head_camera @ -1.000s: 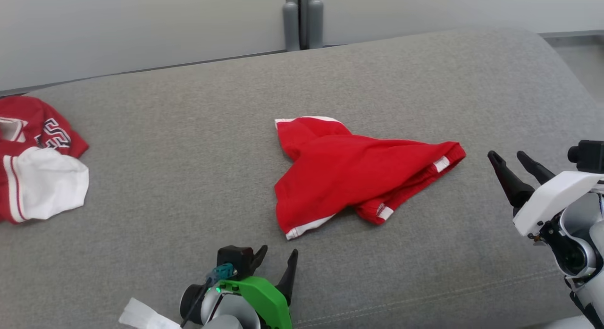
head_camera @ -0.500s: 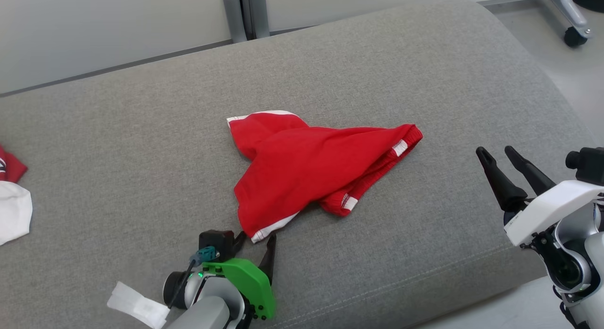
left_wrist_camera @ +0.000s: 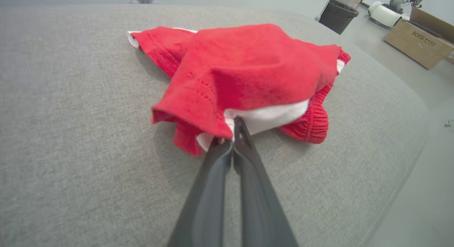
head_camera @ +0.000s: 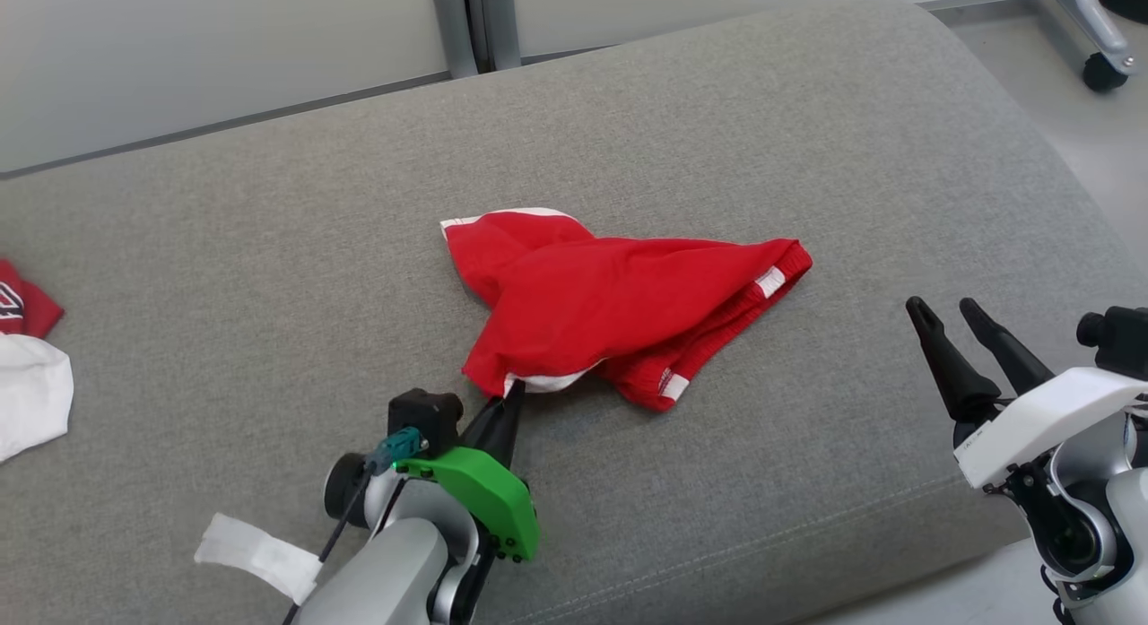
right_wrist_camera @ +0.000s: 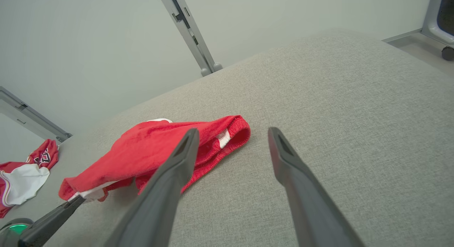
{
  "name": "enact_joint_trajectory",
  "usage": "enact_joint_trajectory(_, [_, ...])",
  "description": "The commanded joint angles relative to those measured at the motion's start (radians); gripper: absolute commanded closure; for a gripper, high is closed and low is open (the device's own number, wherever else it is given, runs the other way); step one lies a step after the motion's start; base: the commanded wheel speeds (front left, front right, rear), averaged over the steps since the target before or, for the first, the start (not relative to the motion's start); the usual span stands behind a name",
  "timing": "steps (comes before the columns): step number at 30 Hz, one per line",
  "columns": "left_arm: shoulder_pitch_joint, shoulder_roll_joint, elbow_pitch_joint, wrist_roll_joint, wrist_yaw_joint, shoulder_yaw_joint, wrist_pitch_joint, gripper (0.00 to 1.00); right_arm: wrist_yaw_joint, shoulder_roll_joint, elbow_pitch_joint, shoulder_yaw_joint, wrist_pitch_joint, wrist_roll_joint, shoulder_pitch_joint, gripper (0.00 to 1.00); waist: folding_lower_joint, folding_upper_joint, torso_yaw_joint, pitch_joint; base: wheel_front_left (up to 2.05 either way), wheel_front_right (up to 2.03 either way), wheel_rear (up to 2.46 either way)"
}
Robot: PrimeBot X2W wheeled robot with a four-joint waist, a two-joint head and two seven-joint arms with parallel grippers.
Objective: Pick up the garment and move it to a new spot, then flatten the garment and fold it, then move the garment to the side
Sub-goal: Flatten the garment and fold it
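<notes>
Left gripper (head_camera: 508, 399) is pinched tight on the garment (head_camera: 619, 298), at its near white-trimmed corner. The red heap sits mid-cushion (head_camera: 269, 248), long axis running off rightward toward the right gripper (head_camera: 942, 307), which hangs wide apart, empty, well clear. Left arm's lift, I'd say.

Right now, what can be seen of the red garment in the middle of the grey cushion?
The red garment is a small, knit-looking piece, crumpled into a rough triangle. It has white trim along its hems and a ribbed waistband toward the robot's right. Most of it lies on the grey cushion. Its near corner stands slightly raised, pinched at the white trim by the left gripper, whose fingers are closed on it. Nothing else touches it.
</notes>
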Motion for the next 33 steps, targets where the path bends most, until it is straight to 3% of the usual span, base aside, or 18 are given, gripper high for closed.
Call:
enact_joint_trajectory(1, [0.016,0.022,-0.044,0.014,0.006,0.025,-0.004,1.00,0.000,0.005,-0.010,-0.001,0.003,-0.005,0.017,0.00,0.0000,0.0000,0.020,-0.008,0.00,0.00,0.00])
enact_joint_trajectory(5, [0.011,0.065,-0.140,0.010,0.012,0.050,0.010,1.00,0.000,0.012,-0.019,0.008,0.012,-0.007,0.033,0.00,0.0000,0.0000,0.047,-0.019,0.00,0.00,0.00])
enact_joint_trajectory(12, [-0.003,0.139,-0.323,0.013,0.068,0.071,0.083,1.00,0.000,0.029,0.023,0.012,0.015,-0.031,0.020,0.00,0.0000,0.0000,0.073,-0.027,0.00,0.00,0.00])
enact_joint_trajectory(26, [0.087,0.294,-0.652,-0.051,0.227,0.138,0.272,1.00,0.000,0.046,0.118,0.078,-0.008,-0.021,-0.052,0.00,0.0000,0.0000,0.096,-0.020,0.00,0.00,0.00])
enact_joint_trajectory(29, [0.102,0.339,-0.667,-0.077,0.249,0.162,0.319,1.00,0.000,0.043,0.122,0.091,-0.011,-0.014,-0.061,0.00,0.0000,0.0000,0.089,-0.014,0.00,0.00,0.00])
enact_joint_trajectory(33, [0.064,0.362,-0.580,-0.110,0.233,0.183,0.365,1.00,0.000,0.043,0.120,0.126,-0.012,0.001,-0.090,0.00,0.0000,0.0000,0.059,0.008,0.00,0.00,0.00])
